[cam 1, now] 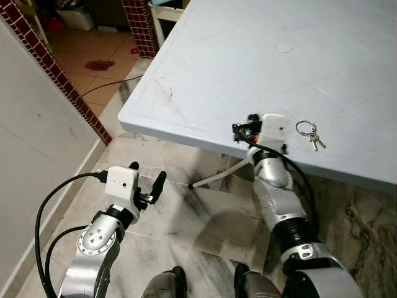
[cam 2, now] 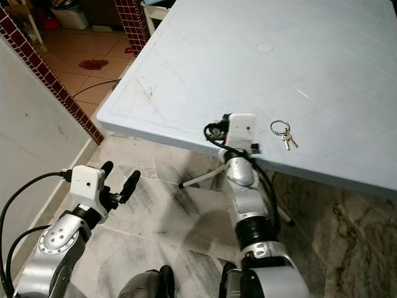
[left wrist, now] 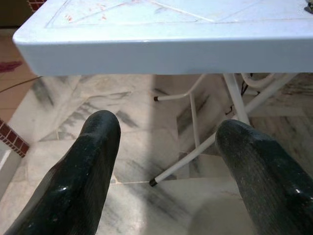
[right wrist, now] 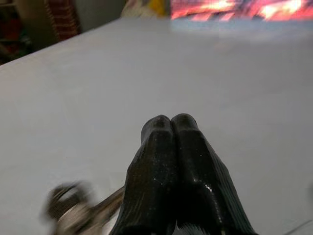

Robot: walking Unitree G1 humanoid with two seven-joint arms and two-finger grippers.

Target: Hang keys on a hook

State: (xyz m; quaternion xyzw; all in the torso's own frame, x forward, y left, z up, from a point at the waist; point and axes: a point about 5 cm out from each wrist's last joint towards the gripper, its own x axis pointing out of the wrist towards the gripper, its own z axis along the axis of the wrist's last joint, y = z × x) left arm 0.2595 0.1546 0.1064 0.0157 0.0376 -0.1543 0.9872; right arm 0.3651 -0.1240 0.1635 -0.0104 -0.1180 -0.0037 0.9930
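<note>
Two sets of keys (cam 1: pixel 312 136) flat on table (cam 1: pixel 205 87), unlifted; no hook sighted. Right gripper (right wrist: pixel 171 128) pinched together, apparently empty, beside keys. Left gripper (cam 1: pixel 146 181) spread, holding nothing.

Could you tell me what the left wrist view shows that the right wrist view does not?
Left wrist view: the left gripper with fingers spread apart, the table's front edge seen from slightly above, its white legs and the marble floor. Right wrist view: the right gripper with fingers pressed together, over the tabletop with the blurred keys beside them. Both share the pale blue table.
</note>
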